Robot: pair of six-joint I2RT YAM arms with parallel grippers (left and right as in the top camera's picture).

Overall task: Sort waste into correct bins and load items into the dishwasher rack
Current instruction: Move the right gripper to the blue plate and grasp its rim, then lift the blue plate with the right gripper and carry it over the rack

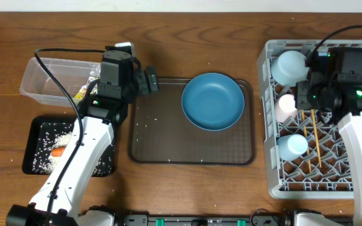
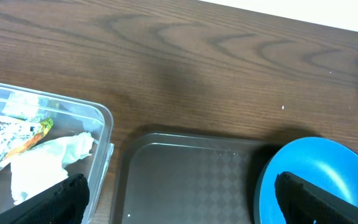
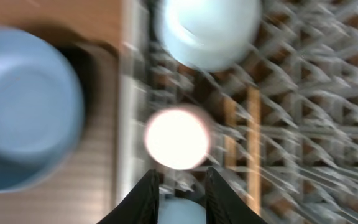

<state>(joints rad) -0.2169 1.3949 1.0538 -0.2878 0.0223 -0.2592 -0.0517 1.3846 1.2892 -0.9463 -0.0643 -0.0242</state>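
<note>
Already the dishwasher rack, at the table's right edge, carries the light blue bowl in its far-left corner, the pink cup and light blue cup down its left edge, and two wooden chopsticks lying beside them. The right gripper hovers over the cups, jaws slightly parted, holding nothing. The blue plate sits at the right end of the brown serving tray, mid-table. The left gripper hangs wide open and empty over that tray's far-left corner. Near the table's left edge, the clear tub holds the tissue and wrapper; the black tray in front holds rice and the carrot.
</note>
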